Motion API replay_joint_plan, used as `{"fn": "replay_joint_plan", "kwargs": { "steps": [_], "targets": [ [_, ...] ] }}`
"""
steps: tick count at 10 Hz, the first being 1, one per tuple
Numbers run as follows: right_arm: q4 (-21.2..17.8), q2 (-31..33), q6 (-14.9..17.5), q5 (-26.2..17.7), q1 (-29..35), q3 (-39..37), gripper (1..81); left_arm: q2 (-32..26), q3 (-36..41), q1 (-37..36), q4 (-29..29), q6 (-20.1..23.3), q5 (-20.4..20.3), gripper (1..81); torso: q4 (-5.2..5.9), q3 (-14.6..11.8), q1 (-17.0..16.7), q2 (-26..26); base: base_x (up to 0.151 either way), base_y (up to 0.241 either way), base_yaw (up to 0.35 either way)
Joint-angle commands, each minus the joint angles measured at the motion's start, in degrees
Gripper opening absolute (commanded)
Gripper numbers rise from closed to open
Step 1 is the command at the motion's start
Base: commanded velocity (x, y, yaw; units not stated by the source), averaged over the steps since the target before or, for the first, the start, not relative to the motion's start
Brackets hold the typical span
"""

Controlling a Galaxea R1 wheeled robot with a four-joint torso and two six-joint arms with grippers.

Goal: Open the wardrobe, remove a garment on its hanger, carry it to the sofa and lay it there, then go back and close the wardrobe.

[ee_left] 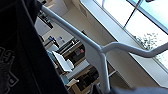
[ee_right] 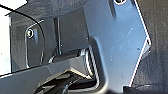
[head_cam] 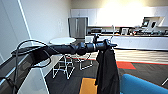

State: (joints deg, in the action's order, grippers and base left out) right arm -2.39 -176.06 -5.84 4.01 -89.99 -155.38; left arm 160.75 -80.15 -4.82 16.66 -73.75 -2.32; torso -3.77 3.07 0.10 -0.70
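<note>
A wide room with dark carpet crossed by a red strip (head_cam: 125, 65) lies ahead, with a long white counter (head_cam: 140, 41) and a steel refrigerator (head_cam: 78, 27) against the far wall, and a round white table (head_cam: 62, 40) with wire-framed chairs (head_cam: 65, 67) nearer in. The left arm reaches in from the left, held out level across the middle of the head view, and the left gripper (head_cam: 108, 45) sits at its far end. The black garment (head_cam: 107, 71) hangs limp straight down from just under that gripper, its top bunched against the gripper and its hem falling past the lower edge. A thin hook of the hanger (head_cam: 113, 31) rises just above the gripper; the fingers are clamped on the hanger. In the left wrist view the pale hanger bar (ee_left: 75, 31) runs close by dark cloth. The blue sofa (head_cam: 142, 86) sits low on the right, just beside the hanging garment, with an orange cushion (head_cam: 88, 86) to the garment's other side. Whether the right gripper's fingers are apart or together, I cannot tell.
</note>
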Motion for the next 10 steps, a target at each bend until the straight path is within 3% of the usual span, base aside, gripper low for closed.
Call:
{"fn": "replay_joint_plan", "kwargs": {
  "steps": [1,10],
  "targets": [
    [-0.25,-0.2,0.13,-3.05,2.31,0.35,81.1,-0.24,0.08,-10.95,1.62,0.8,-2.08,1.0,0.0,0.0,0.0,0.0,0.0,0.0,-0.181],
    [-0.34,-0.29,0.13,-3.04,2.31,0.35,81.1,0.28,0.35,-10.78,1.53,0.8,-0.67,1.0,0.0,0.0,0.0,0.0,0.0,0.0,-0.208]
  ]
}}
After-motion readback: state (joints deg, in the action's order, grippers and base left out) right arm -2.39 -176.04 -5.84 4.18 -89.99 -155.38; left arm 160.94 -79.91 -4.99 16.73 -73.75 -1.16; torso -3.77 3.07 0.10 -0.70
